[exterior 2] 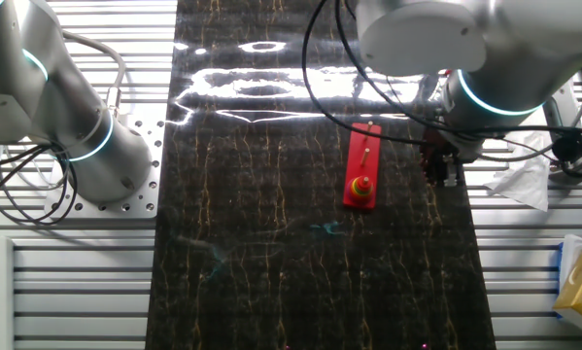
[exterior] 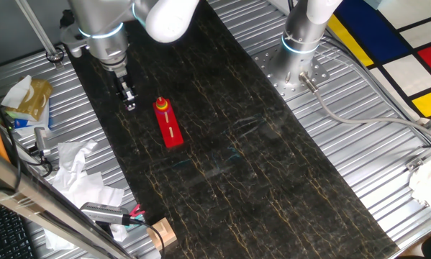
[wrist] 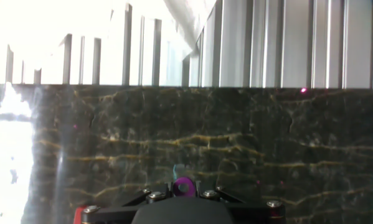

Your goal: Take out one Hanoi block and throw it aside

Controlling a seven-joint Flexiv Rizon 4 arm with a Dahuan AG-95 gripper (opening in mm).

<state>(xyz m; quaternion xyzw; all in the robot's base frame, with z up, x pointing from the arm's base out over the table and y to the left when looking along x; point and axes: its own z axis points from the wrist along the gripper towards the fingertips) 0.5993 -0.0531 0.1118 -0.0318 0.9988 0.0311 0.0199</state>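
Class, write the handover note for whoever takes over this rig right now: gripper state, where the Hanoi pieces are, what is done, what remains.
Gripper: beside the red Hanoi base, over the dark mat, apart from it; nearly shut.
Blocks: a purple one in the gripper, the rest stacked on the peg at one end of the base.
Done: no block seen lying off the base.
Left: throw the held block aside.

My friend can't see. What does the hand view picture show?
A dark marbled mat with gold veins fills most of the view, with ribbed metal table beyond it. A small purple piece sits at the bottom, just above the gripper's black body.
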